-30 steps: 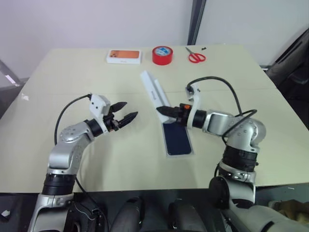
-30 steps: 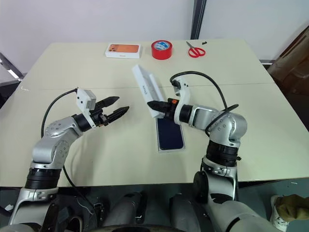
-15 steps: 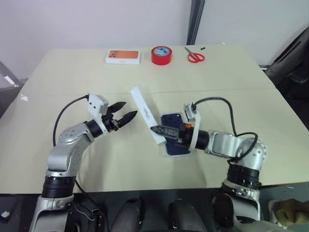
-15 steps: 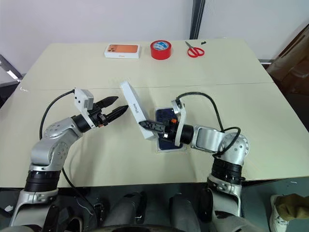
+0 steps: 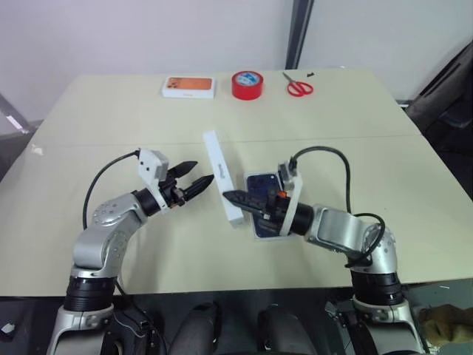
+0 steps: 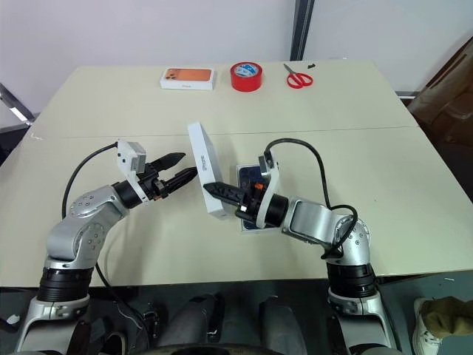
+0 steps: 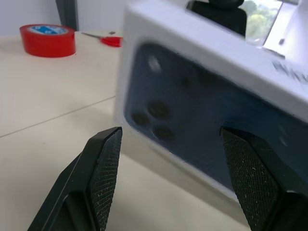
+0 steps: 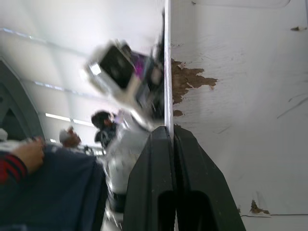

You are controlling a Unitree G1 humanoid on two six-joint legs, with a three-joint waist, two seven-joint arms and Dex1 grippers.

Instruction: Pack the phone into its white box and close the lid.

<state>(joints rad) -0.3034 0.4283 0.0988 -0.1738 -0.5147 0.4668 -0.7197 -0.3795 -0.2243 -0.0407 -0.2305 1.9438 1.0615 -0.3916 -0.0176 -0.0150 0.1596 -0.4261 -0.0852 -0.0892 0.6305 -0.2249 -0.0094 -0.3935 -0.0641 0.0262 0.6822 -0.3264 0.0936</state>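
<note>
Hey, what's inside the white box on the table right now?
The phone lies in the white box, dark face up. The right gripper, shut on the lid, covers its near part, so nothing beneath the phone can be seen.

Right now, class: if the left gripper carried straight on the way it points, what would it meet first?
Most likely the lid. The left gripper, open, points at its printed outer face, which the right gripper holds up on edge. The gap looks short, though depth is uncertain.
</note>
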